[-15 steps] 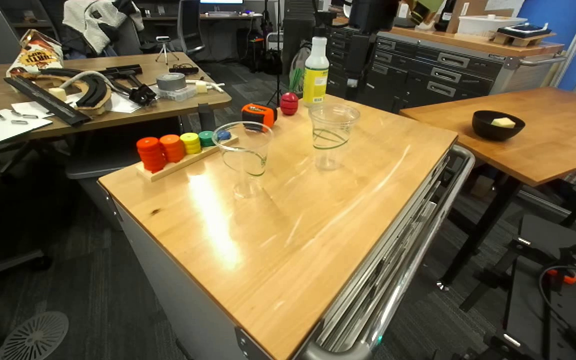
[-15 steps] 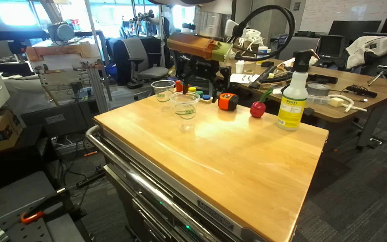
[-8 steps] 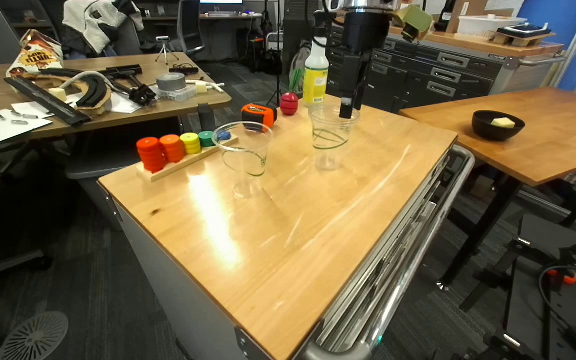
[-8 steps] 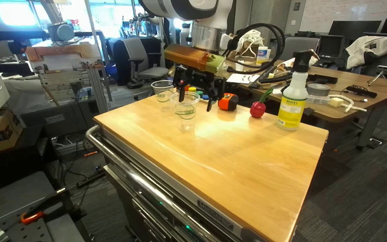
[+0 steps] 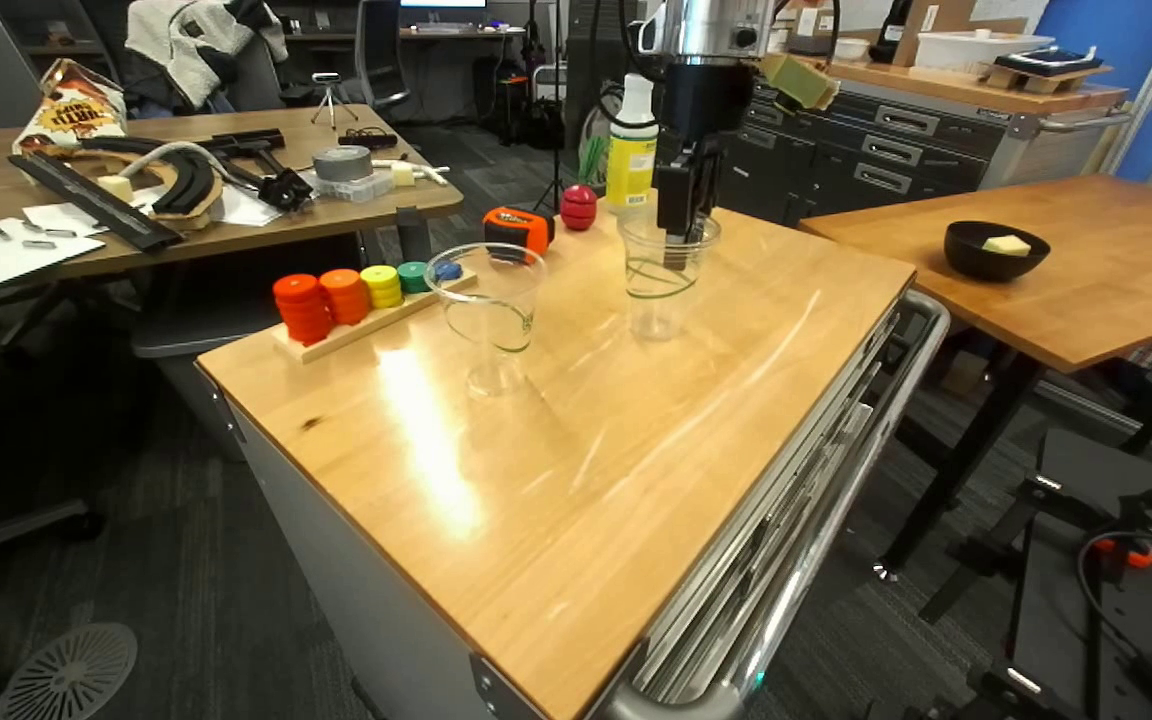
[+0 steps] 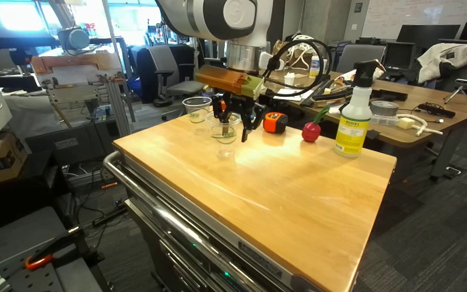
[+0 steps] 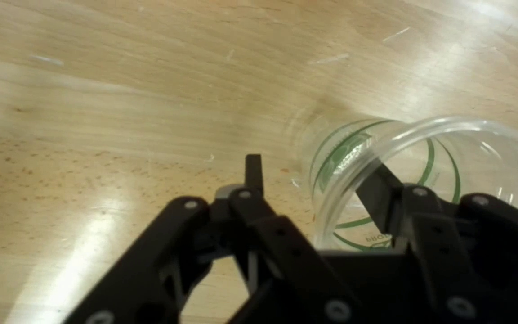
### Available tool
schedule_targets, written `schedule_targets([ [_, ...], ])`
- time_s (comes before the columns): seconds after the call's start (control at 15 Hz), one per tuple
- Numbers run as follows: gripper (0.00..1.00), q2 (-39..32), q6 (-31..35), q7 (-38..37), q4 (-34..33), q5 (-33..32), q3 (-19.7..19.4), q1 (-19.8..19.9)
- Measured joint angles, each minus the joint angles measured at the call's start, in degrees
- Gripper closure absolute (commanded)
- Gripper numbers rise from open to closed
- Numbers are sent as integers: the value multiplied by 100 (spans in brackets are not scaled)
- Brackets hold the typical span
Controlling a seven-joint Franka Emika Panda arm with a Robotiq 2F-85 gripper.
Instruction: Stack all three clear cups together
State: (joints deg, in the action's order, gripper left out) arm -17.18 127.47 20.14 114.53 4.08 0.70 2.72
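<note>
Fingers spread apart, nothing clamped, and the gripper straddles plastic! 1 finger is down inside the mouth of the straddled cup, its mate hangs outside, on the side towards the spray bottle. That's the whole play: a cup wall between 2 fingers. The wrist view shows a gap outside that wall; whether the inner finger touches, I can't tell. The straddled cup stands upright on the wooden worktop, long axis vertical, mouth up to the tool. Over on the inner finger's side, well apart, stands the lone cup, also upright. And the 3rd? Only 2 stand separately; the doubled rim in the wrist view hints that a pair is nested, though I can't be sure. Next, I'd judge, the fingers close on the wall, lift straight up and carry across to the lone cup. Thin, slick plastic, by the look of it: squeeze hard and it could buckle, too softly and it could slip.
</note>
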Motion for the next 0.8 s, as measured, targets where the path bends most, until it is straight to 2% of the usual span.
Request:
schedule_targets([
  [0.2,96,21,-8,-262,-9,-205,-12,0],
  [0.27,100,31,-9,-354,-9,-249,-14,0],
  [0.8,99,115,-166,-928,-102,-261,-14,0],
])
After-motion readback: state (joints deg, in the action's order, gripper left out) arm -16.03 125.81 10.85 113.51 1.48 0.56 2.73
